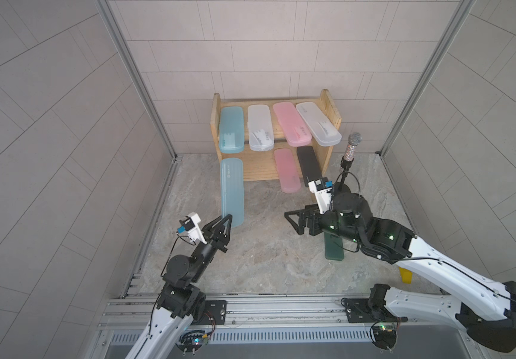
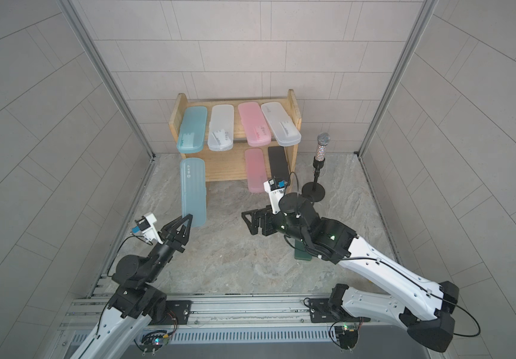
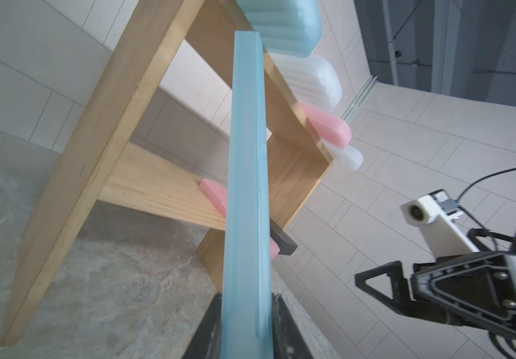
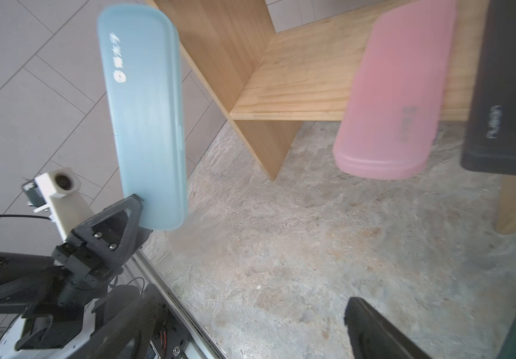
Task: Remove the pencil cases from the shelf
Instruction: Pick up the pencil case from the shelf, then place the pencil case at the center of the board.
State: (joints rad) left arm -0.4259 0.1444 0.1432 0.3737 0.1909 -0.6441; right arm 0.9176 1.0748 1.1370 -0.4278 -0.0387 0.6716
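My left gripper (image 1: 227, 223) (image 3: 247, 326) is shut on the near end of a light blue pencil case (image 1: 232, 189) (image 4: 148, 118). It holds the case in the air in front of the left side of the pine shelf (image 1: 261, 171). The upper tier carries a light blue case (image 1: 232, 130), a frosted white case (image 1: 260, 127), a pink case (image 1: 291, 124) and another white case (image 1: 319, 124). A pink case (image 1: 287, 171) and a black case (image 1: 309, 166) lie on the lower tier. My right gripper (image 1: 300, 222) is open and empty above the table. A dark green case (image 1: 334, 248) lies under the right arm.
A glittery microphone (image 1: 351, 149) on a black stand rises just right of the shelf, close behind my right wrist. A small yellow object (image 1: 405, 275) sits by the right arm. Tiled walls close in the stone-patterned table (image 1: 266, 258) on three sides.
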